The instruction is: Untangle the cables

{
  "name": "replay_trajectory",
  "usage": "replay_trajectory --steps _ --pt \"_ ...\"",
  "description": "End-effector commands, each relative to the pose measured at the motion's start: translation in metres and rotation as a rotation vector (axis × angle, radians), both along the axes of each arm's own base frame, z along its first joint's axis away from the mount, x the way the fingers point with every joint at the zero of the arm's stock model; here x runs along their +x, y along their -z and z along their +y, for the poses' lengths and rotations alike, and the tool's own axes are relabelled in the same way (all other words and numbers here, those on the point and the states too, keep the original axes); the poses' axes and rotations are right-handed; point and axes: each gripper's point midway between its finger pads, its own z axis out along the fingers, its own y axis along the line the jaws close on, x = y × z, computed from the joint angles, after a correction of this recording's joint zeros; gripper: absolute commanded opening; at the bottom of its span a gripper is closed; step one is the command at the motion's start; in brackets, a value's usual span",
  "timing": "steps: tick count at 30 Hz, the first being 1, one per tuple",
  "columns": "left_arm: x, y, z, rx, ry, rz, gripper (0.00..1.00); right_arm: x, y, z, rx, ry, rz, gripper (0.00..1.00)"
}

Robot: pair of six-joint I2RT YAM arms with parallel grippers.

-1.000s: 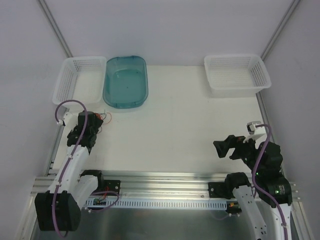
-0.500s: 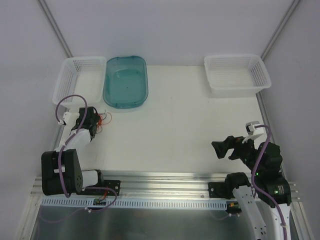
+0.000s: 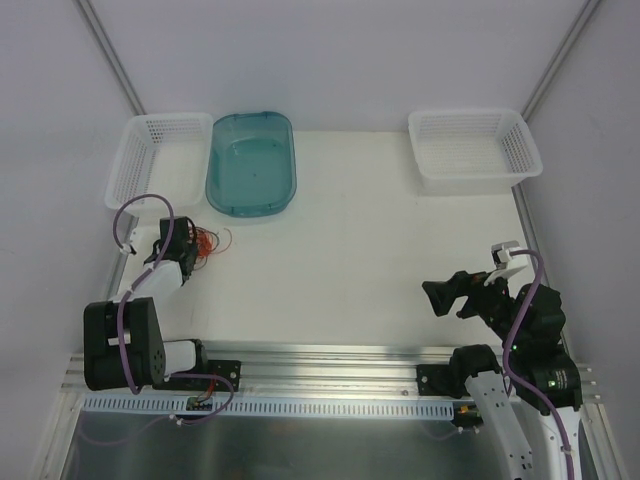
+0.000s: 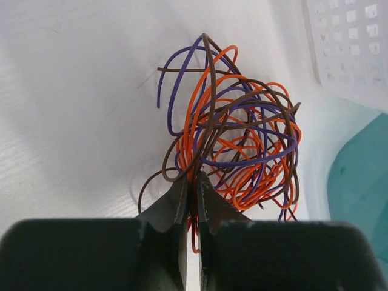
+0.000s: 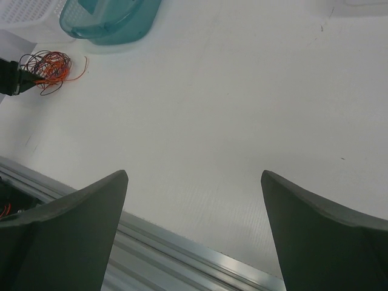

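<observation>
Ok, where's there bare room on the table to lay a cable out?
Widest bare patch: the table's middle, bordered by the teal tray, right basket and open right end effector. Crowded at the left, where the left end effector pinches the cables near the left basket.

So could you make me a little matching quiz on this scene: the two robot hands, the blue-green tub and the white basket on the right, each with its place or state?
1. left hand
2. right hand
3. blue-green tub
4. right basket

A. open wide, holding nothing
B. shut on the cables
C. far right corner of the table
D. right beside the left basket

Pairs: 1-B, 2-A, 3-D, 4-C.
</observation>
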Motion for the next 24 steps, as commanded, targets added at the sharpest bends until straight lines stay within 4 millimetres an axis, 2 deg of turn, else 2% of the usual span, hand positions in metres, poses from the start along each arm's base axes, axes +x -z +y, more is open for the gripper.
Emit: replay_trajectory --steps 1,5,7,9,14,19,20,22,23,24 --pt "-0.008 0.0 -0.012 -0.047 0.062 -0.018 0.0 0.003 -0.008 0.005 0.025 -0.017 -0.019 0.97" --pt "-0.018 0.001 -0.043 -0.127 0.204 -0.04 0.0 0.007 0.003 0.013 0.035 -0.052 0.038 0.97" --pt "-0.025 0.006 -0.067 -0.165 0.309 -0.029 0.0 0.008 0.007 0.019 0.072 -0.066 0.073 0.97" --pt "-0.028 0.003 -0.084 -0.157 0.414 -0.034 0.0 0.013 0.017 0.022 0.081 -0.073 0.123 0.97" --pt "-0.041 -0.005 -0.149 -0.147 0.758 -0.027 0.0 0.019 0.047 0.034 0.091 -0.119 0.275 0.97" --pt "-0.055 -0.012 -0.197 -0.165 1.016 -0.022 0.0 0.027 0.078 0.05 0.074 -0.145 0.357 0.97" --pt "-0.057 -0.013 -0.205 -0.158 1.06 -0.021 0.0 0.031 0.078 0.054 0.068 -0.151 0.346 0.97" --pt "-0.062 -0.015 -0.226 -0.148 1.146 0.001 0.0 0.032 0.093 0.065 0.026 -0.168 0.389 0.97" --pt "-0.062 -0.016 -0.231 -0.135 1.168 0.009 0.0 0.037 0.092 0.073 0.033 -0.172 0.379 0.97" --pt "-0.064 -0.022 -0.246 -0.127 1.218 0.0 0.0 0.033 0.096 0.084 0.018 -0.204 0.392 0.97"
